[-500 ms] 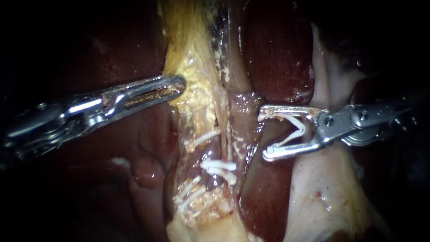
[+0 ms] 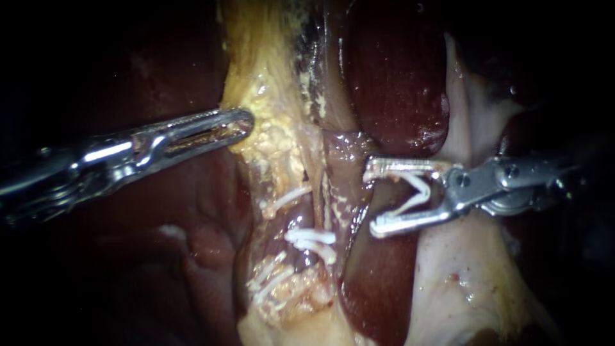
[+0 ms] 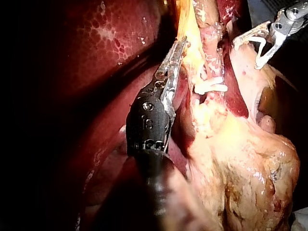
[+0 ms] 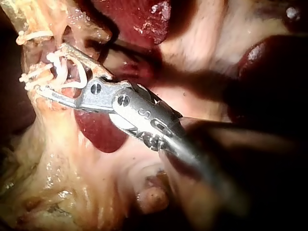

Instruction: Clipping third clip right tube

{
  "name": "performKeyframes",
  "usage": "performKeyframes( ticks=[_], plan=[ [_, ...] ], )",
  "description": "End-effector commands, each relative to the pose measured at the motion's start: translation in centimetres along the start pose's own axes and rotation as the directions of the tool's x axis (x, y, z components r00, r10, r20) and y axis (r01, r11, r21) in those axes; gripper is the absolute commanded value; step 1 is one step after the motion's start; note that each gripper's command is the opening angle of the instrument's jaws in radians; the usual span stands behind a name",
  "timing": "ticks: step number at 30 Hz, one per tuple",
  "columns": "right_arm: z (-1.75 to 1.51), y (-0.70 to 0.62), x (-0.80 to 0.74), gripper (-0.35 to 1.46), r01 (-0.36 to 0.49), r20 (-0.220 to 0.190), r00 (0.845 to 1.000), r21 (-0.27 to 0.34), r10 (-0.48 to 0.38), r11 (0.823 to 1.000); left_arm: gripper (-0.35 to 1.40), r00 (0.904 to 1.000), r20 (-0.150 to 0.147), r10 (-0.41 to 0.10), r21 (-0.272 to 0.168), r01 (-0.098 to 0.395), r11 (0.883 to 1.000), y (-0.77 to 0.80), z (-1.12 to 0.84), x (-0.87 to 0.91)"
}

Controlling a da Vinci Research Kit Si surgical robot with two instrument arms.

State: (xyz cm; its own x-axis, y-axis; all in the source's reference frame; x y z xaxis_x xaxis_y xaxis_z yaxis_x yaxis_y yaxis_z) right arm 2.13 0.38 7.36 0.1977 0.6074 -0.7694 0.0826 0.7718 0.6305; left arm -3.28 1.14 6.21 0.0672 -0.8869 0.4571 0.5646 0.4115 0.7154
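Note:
My right instrument (image 2: 370, 198) comes in from the right, its jaws spread wide around a white V-shaped clip (image 2: 416, 189) seated between them. The jaw tips sit just right of a brownish-pink tube (image 2: 343, 182), the rightmost one, without straddling it. Several white clips (image 2: 312, 238) lie across the tissue lower left of it. My left instrument (image 2: 240, 125) has its jaws together on the edge of yellowish fatty tissue (image 2: 275, 134). The right wrist view shows the loaded clip (image 4: 72, 72) next to the placed clips (image 4: 31, 77). In the left wrist view, the left jaws (image 3: 179, 45) lie against the yellow tissue.
Dark red liver (image 2: 397, 83) lies above and behind the right jaws, with more liver (image 2: 160, 243) under the left shaft. Pale smooth tissue (image 2: 461, 269) spreads below the right instrument. Lumpy yellow fat (image 2: 288, 295) sits under the placed clips.
My right instrument has moved a little left and down, closer to the tube. My left instrument has drawn slightly left, and the yellow tissue edge went with it.

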Motion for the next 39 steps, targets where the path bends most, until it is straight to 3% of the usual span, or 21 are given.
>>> performKeyframes(
  ticks=[1,8,16,23,27,31,39],
  plan=[
    [0.07,0.02,-0.06,0.6,-0.017,0.023,1.0,0.005,0.017,1.0,-0.35,1.0,0.009,-0.003,-0.003,0.003,1.0,0.0,-0.06,-0.03],
    [0.43,0.18,-0.27,0.6,-0.114,0.052,0.992,-0.005,0.114,0.993,-0.35,0.9992,0.039,-0.013,-0.011,0.013,1.0,-0.05,-0.42,-0.16],
    [0.56,0.36,-0.32,0.58,-0.202,0.082,0.976,-0.028,0.204,0.979,-0.35,0.9984,0.053,-0.019,-0.018,0.02,1.0,-0.29,-0.52,-0.18],
    [0.74,0.47,-0.32,0.57,-0.226,0.088,0.97,-0.045,0.229,0.973,-0.35,0.9984,0.053,-0.021,-0.018,0.022,1.0,-0.35,-0.54,-0.18],
    [0.85,0.49,-0.3,0.57,-0.261,0.067,0.963,-0.004,0.261,0.965,-0.35,0.9984,0.053,-0.021,-0.018,0.022,1.0,-0.34,-0.54,-0.18],
    [0.9,0.47,-0.28,0.55,-0.316,0.034,0.949,0.072,0.314,0.946,-0.35,0.9984,0.053,-0.021,-0.018,0.022,1.0,-0.34,-0.54,-0.18],
    [1.0,0.36,-0.23,0.51,-0.349,0.021,0.936,0.194,0.351,0.917,-0.35,0.9984,0.053,-0.02,-0.018,0.021,1.0,-0.34,-0.54,-0.18]
  ],
)
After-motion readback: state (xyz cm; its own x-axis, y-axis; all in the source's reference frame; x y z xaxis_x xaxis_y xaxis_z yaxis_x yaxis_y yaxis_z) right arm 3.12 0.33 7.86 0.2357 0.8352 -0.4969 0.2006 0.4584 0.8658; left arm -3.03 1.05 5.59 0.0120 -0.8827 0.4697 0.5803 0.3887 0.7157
